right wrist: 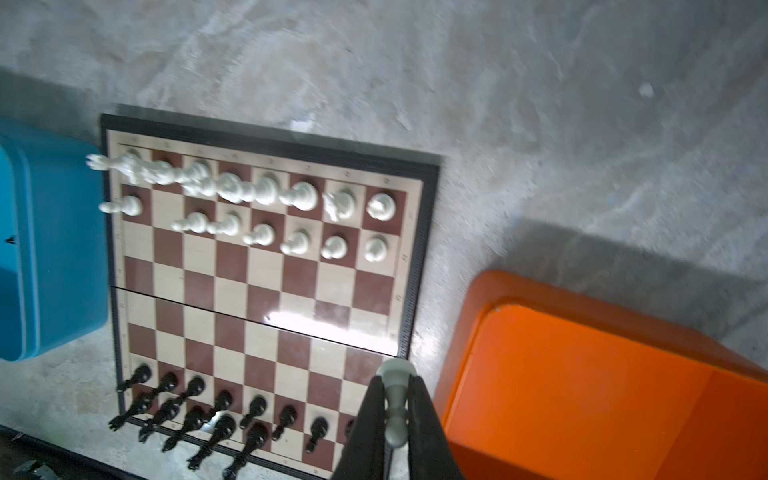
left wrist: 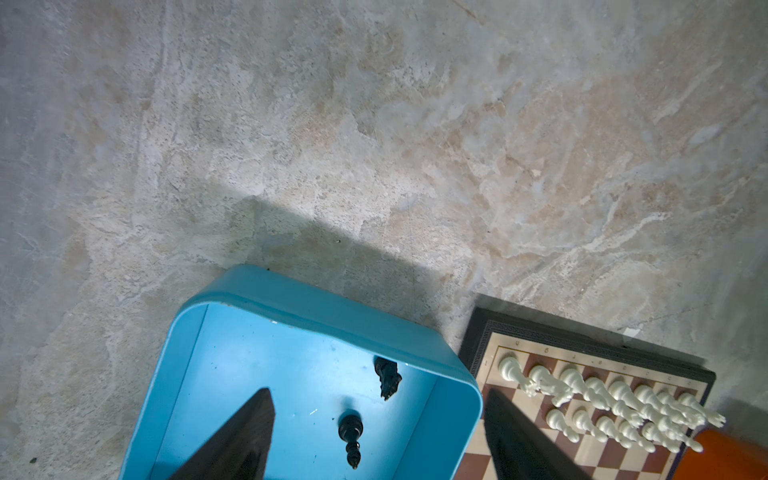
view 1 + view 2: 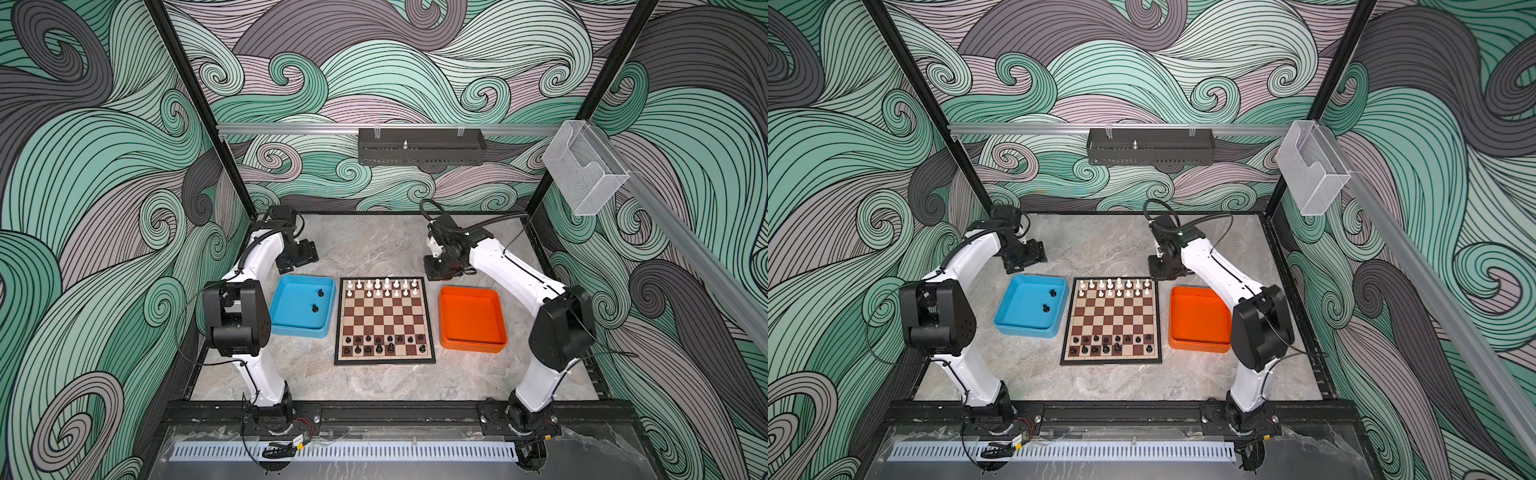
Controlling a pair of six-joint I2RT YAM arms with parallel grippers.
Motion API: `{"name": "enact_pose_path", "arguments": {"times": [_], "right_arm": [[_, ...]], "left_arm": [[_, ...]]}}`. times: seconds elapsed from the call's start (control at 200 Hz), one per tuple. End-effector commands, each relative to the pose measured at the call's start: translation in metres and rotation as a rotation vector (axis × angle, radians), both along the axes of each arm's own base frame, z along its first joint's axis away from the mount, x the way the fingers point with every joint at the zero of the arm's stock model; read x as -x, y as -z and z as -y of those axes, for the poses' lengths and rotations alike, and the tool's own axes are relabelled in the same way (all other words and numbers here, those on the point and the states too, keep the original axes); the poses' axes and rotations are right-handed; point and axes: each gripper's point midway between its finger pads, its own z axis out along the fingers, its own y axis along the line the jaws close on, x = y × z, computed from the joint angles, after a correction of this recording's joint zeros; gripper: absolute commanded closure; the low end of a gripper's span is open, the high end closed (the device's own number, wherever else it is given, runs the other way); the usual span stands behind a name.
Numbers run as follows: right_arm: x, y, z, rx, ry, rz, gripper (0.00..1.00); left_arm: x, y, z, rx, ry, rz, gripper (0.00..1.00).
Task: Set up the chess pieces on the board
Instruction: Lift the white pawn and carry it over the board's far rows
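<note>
The right end effector (image 1: pixel 395 380) is clamped on a white pawn (image 1: pixel 394 411), gripped around the stem with its round base pointing outward. It hangs raised above the tabletop (image 3: pixel 374 249), by the edge of the board (image 3: pixel 384 360) on the side of the orange tray (image 3: pixel 473 345). That tray looks empty from here.

The left end effector (image 2: pixel 378 392) stands wide apart with nothing between its fingers. It hovers near the far end of the blue tray (image 3: pixel 291 328), where two loose black pieces (image 2: pixel 351 432) stand on the floor of the tray. One of them looks like a knight standing upright.

On the board, the white pieces (image 3: pixel 382 286) fill the far two rows, apart from one empty square (image 1: pixel 168 205) in the pawn row, second in from the blue tray side. I'd judge the held pawn belongs there. The black pieces (image 3: pixel 378 345) fill most of the near two rows. The pawn row looks complete, though the end effector hides part of it, and the back row shows gaps toward the orange tray side.

So the job is nearly done. What's left, by my reckoning, is to set this pawn down and then bring over the two black stragglers.
</note>
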Motion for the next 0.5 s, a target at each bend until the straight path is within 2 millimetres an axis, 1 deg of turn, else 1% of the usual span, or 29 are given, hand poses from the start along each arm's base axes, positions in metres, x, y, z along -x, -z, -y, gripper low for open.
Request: {"name": "enact_pose_path", "arguments": {"times": [0.0,0.125,0.235,0.305,0.365,0.495], "right_arm": [[0.001,0.005,-0.035,0.004,-0.07,-0.024,0.88],[-0.003,0.003,-0.083,-0.029,-0.132,-0.012,0.88],[-0.005,0.005,-0.117,-0.047,-0.169,-0.008,0.88],[-0.006,0.008,-0.134,-0.058,-0.182,-0.006,0.88],[-0.006,0.016,-0.148,-0.06,-0.197,-0.017,0.88],[-0.003,0.029,-0.169,-0.066,-0.213,-0.033,0.88]], "left_arm": [[-0.002,0.0,-0.01,0.02,-0.027,0.005,0.18],[-0.002,0.001,-0.02,0.042,-0.056,0.006,0.18],[-0.002,0.002,-0.023,0.065,-0.072,0.003,0.18],[-0.002,0.003,-0.024,0.079,-0.078,-0.001,0.18],[-0.003,0.003,-0.024,0.096,-0.079,0.001,0.18],[-0.003,0.003,-0.025,0.107,-0.083,0.004,0.18]]}}
